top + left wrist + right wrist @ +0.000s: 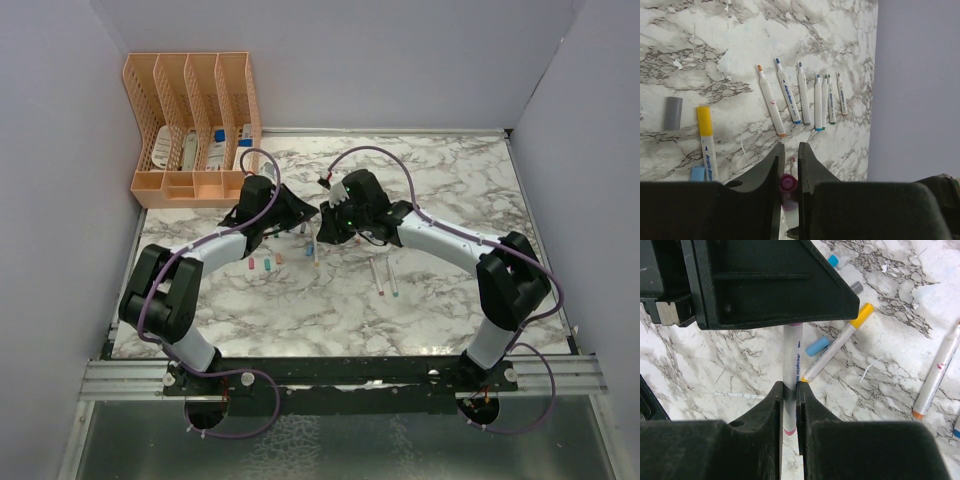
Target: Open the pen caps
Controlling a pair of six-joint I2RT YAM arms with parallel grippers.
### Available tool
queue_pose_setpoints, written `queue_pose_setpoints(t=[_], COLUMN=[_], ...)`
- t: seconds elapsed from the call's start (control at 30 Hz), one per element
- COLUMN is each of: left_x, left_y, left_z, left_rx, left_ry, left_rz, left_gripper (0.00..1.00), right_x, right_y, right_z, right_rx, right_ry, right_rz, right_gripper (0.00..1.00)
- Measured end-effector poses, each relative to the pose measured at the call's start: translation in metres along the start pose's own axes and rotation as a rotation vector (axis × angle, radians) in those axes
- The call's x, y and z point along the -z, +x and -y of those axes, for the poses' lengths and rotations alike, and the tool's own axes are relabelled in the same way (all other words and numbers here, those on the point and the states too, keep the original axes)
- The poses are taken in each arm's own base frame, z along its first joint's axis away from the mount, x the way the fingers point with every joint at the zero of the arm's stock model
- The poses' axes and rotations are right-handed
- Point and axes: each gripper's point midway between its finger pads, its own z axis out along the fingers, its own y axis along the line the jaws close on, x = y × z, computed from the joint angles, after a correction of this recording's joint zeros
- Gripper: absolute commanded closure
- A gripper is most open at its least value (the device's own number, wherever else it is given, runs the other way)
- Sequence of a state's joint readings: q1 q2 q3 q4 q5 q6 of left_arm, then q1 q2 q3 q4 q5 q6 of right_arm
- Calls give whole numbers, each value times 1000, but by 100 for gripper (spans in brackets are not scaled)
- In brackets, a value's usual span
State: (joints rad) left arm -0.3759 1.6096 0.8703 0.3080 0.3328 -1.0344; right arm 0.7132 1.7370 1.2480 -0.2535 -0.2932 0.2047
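Our left claw (789, 150) is clenched on a pink cap (788, 184), pinched right between its fingers. Our right claw (789, 390) is clamped tight on a white pen (791, 360), and that pen runs straight up under the left claw, so both are on the same marker over the middle of the table (440, 300). We honestly can't tell whether the cap is seated on the pen or already off.

Loose on the marble we've got a grey cap (673, 113) and a blue cap (698, 173), the blue one just beside a pen with a yellow cap (703, 120). Further out, a row of uncapped pens (804, 100) lies side by side near the table's edge. The peach organizer (190, 120) sits in the far left corner.
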Motion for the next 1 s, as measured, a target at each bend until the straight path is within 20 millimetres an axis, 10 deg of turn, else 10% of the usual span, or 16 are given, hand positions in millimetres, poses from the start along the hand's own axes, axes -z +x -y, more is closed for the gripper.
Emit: queue_pose_setpoints(t=[0.23,0.43,0.57,0.77,1.0], left_x=[1,-1,-2,-2,-2], left_y=[2,16,31,31,29], left_z=[2,11,20,21,21], left_rx=[-3,-20,-33,-31,-33], left_ry=[5,22,38,32,24], left_rz=[-2,-31,-57,-48,-34], left_gripper=[100,100,100,100,100], right_x=[0,-1,-4,-8,-9], right_y=[0,-3,-6,-1,0], right_z=[0,-1,-2,-1,4], right_rx=[-8,-3,-6,-20,-51], right_ry=[0,-4,-14,-14,1], right_rz=[1,4,7,-11,-13], right_gripper=[44,39,51,97,99])
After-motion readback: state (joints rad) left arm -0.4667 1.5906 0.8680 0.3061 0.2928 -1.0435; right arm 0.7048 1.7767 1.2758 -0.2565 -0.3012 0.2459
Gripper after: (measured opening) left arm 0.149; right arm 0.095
